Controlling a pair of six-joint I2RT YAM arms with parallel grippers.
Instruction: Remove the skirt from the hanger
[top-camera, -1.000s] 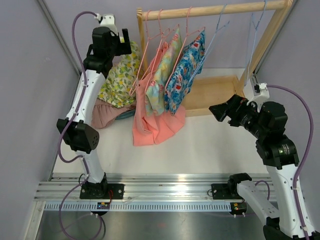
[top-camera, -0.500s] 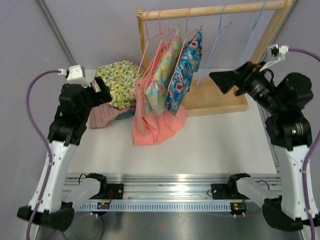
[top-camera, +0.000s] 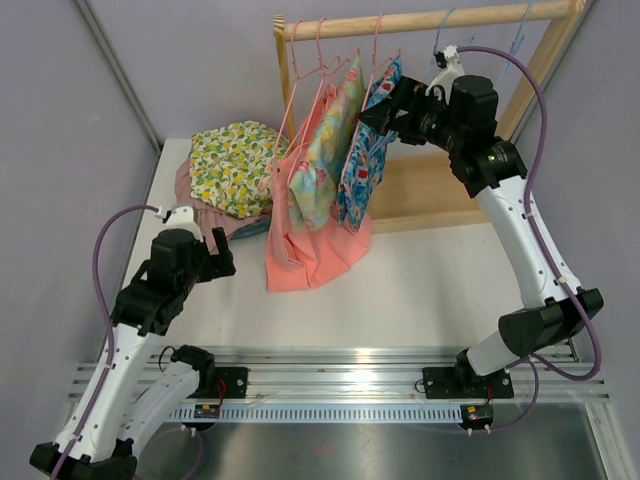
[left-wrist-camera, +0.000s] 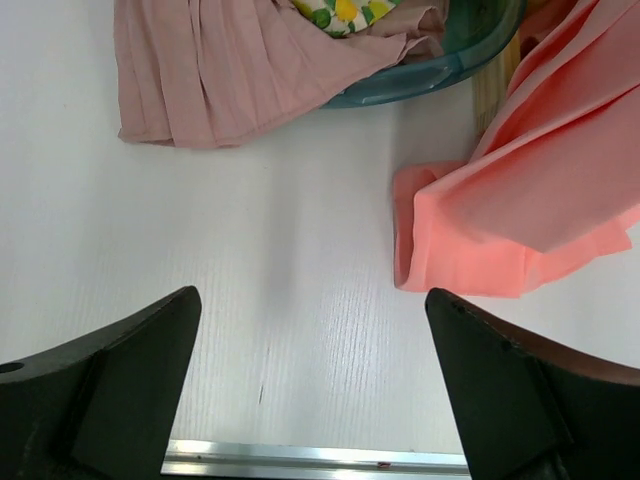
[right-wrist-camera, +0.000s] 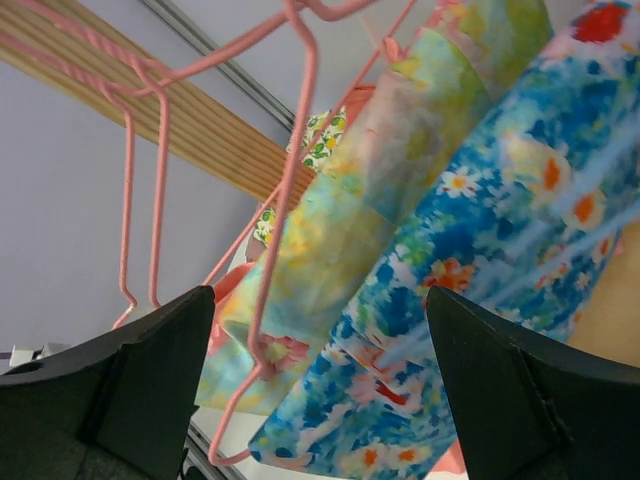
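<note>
Right gripper (right-wrist-camera: 315, 295): spread wide and holding nothing. I have it up at the rack, facing the hanging skirts.
Left gripper (left-wrist-camera: 310, 292): also spread and empty. It hovers well above the surface (top-camera: 430, 290), just beside the trailing hem of the coral skirt (left-wrist-camera: 500, 220).
Task's thing: the blue floral skirt (right-wrist-camera: 480, 230) is my best guess for the target, since the right wrist is aimed straight at it. It hangs on its pink hanger (right-wrist-camera: 297, 130) from the wooden rail (top-camera: 430, 18) and is the rightmost of three hanging skirts.
Neighbours: a pastel patchwork skirt (top-camera: 325, 150) hangs just beside it. The coral one is further left, and its hem spills onto the surface.
Off to the side: a lemon-print garment (top-camera: 232, 165) and a dusty-pink pleated one (left-wrist-camera: 230, 70) lie piled in a teal tub (left-wrist-camera: 440, 70), right beside the rack.
Done so far: as I read it, only the approach. No gripper touches cloth or wire, and the skirt is fully on its hanger.
Left to do: the whole removal, meaning take hold of the fabric or the hanger, work the skirt free, and set it down.
Watch-out: the hangers crowd together, so closing here could catch the pastel skirt too. I can't tell from the wrist view how near the fabric the fingers really are.
</note>
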